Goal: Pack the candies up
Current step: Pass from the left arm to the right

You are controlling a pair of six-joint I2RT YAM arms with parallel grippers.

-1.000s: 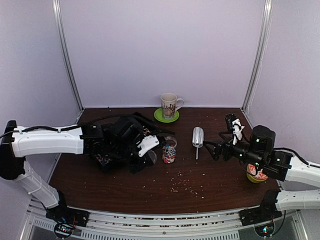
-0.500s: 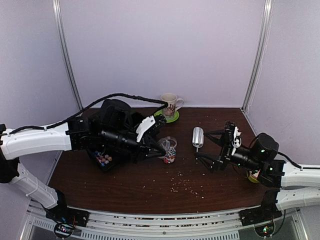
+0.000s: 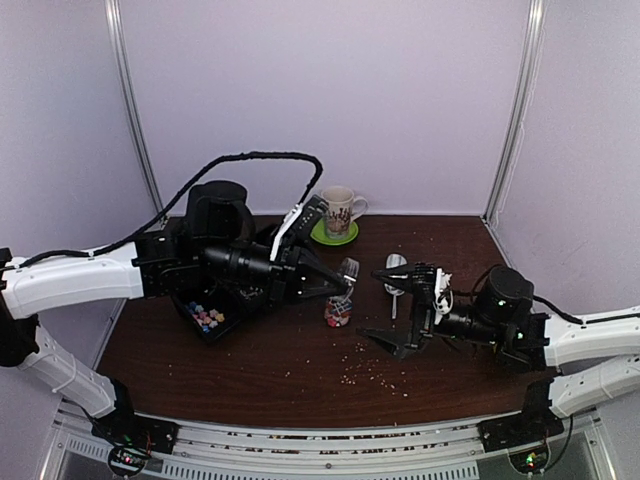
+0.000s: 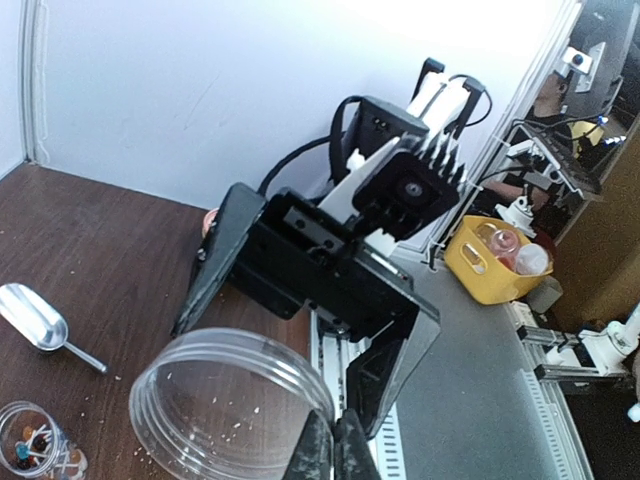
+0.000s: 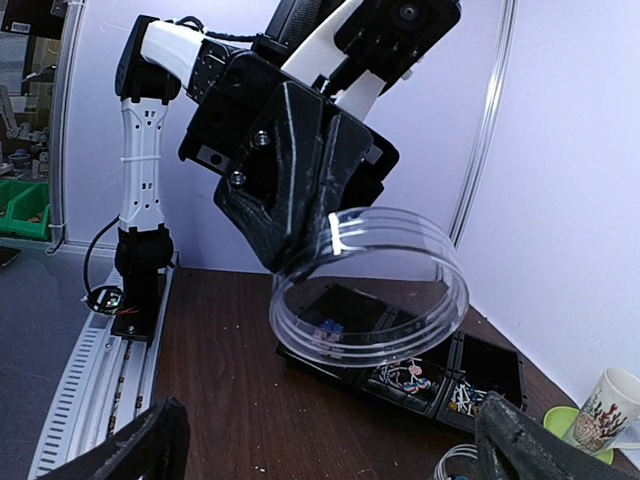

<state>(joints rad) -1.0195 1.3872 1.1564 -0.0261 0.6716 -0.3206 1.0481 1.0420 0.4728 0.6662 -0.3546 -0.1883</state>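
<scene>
**Lid held above the candy jar, right hand standing open**

The left hand (image 3: 344, 282) is clenched on the rim of a clear lid (image 4: 225, 405), with its two fingers pressed together at the lid's near edge. The lid hangs tilted in the air, clear of the worktop (image 3: 300, 372), just above and slightly right of a small open jar (image 3: 338, 310). The jar stands upright near the middle of the worktop.

The candies (image 3: 338, 316) lie in two places. Some fill the lower part of the jar. Others rest as pink, blue and yellow pieces in the compartments of a black tray (image 5: 495, 362) at the left, partly beneath the left arm.

The right hand (image 3: 405, 306) is released and empty. Its fingers are spread wide, one high and one lower, both well above the worktop, just right of the jar and facing the lid.

A metal scoop (image 4: 35, 318) lies behind the right hand. At the far edge a patterned mug (image 3: 339, 209) stands on a green saucer (image 3: 325, 238). Pale crumbs (image 3: 375, 370) dot the near middle of the worktop.
</scene>
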